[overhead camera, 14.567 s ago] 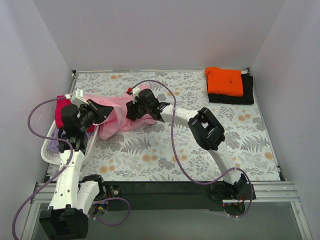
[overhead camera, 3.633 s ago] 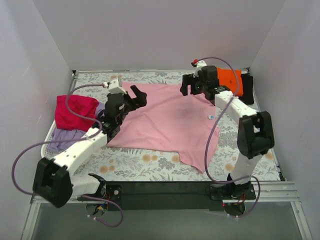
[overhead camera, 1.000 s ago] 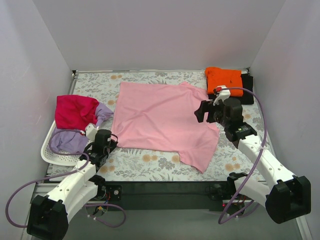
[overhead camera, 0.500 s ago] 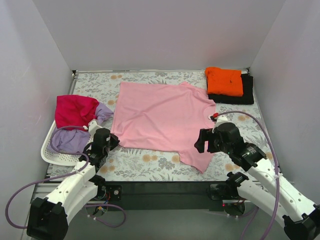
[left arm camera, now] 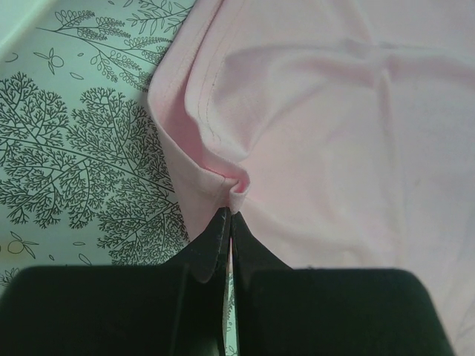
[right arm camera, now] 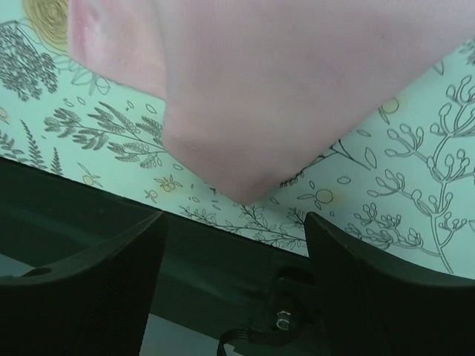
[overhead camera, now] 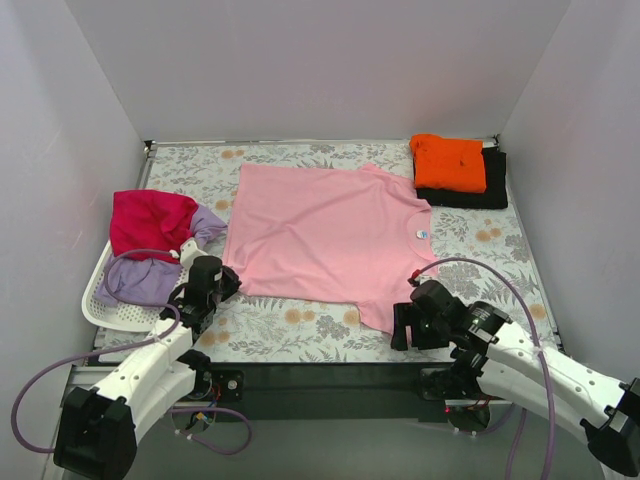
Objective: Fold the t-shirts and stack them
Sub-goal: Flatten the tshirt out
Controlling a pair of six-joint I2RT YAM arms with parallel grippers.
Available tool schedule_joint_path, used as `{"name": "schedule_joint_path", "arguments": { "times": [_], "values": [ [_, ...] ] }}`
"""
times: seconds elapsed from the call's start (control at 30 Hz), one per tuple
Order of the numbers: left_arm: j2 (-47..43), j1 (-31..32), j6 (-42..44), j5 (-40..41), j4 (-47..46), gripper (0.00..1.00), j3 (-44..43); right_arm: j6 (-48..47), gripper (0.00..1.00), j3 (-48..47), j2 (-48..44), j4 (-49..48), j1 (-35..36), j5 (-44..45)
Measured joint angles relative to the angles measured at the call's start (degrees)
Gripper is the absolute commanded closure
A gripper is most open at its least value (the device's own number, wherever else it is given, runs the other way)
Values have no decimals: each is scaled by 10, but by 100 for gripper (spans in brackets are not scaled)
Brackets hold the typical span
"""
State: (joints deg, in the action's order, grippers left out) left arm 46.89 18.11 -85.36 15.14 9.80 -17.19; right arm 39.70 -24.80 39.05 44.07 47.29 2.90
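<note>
The pink shirt (overhead camera: 320, 235) lies flat on the table (overhead camera: 500, 270), not folded yet. The orange shirt (overhead camera: 450, 162) sits folded on the black shirt (overhead camera: 495, 192) at one o'clock. The red shirt (overhead camera: 150, 222) and purple shirt (overhead camera: 135, 280) wait at nine. The left gripper (left arm camera: 228, 215) pinches the pink shirt's eight o'clock corner. The right gripper (right arm camera: 234, 216) gapes wide and empty at five.

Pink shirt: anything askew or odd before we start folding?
The pink shirt lies flat but skewed: its near right corner juts nearer than the left, almost to the near edge of the table. The left gripper pinches a small pucker at the near left corner; the right gripper has open jaws, holding nothing.
</note>
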Motion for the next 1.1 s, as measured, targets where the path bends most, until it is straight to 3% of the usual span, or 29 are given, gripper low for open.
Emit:
{"name": "schedule_joint_path", "arguments": {
  "times": [0.33, 0.73, 0.9, 1.1],
  "values": [
    [11, 0, 3, -9, -9, 100, 0, 53, 35, 7, 55, 9, 62, 52],
    [11, 0, 5, -10, -9, 100, 0, 66, 68, 6, 89, -33, 79, 109],
    [6, 0, 5, -10, -8, 100, 0, 63, 97, 6, 100, -43, 82, 113],
    [-6, 0, 4, -12, -7, 100, 0, 62, 99, 5, 91, -43, 85, 106]
  ]
}}
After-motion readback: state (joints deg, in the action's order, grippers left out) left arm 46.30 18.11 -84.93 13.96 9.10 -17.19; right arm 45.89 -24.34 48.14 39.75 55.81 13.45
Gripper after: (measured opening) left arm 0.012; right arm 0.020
